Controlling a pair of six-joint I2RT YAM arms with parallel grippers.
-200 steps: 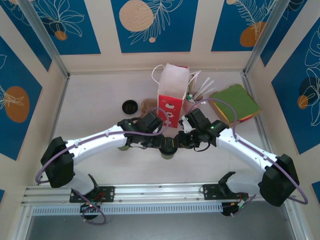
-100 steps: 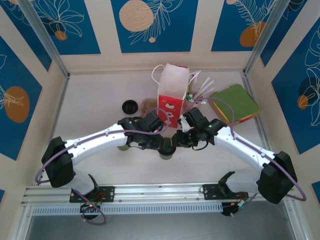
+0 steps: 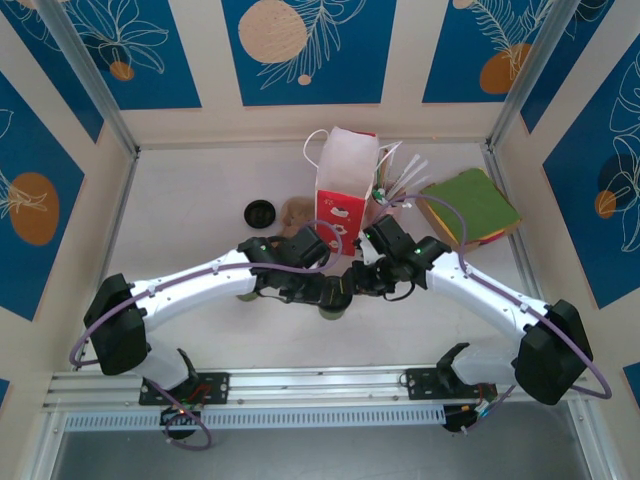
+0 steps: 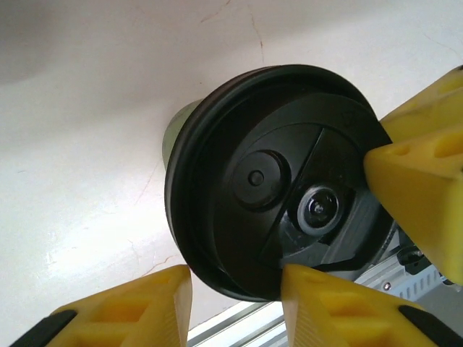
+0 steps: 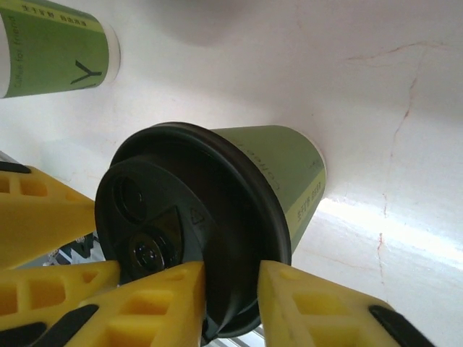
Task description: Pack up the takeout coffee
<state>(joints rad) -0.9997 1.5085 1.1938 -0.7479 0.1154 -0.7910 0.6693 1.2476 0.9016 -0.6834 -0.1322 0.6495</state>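
The takeout coffee point(image 3: 336, 304), a small green cup under a round black lid, stands on the table in front of the red-and-white bag point(image 3: 343, 190). Both grippers meet over it. My left gripper point(image 3: 328, 290) is open; in the left wrist view its fingertips point(image 4: 235, 278) straddle the near rim of the lid point(image 4: 268, 181), with a small gap on one side. My right gripper point(image 3: 356, 283) is partly open; in the right wrist view its fingers point(image 5: 231, 271) stand apart over the lid's edge point(image 5: 181, 217).
A second green cup point(image 5: 58, 50) stands close by, partly under the left arm point(image 3: 246, 290). A loose black lid point(image 3: 259, 213) lies left of the bag. Green and red napkins point(image 3: 470, 205) and white utensils point(image 3: 400, 180) sit at the right back.
Both grippers have widened a little over the cup. The right arm has shifted slightly left; the cup has stayed in place.
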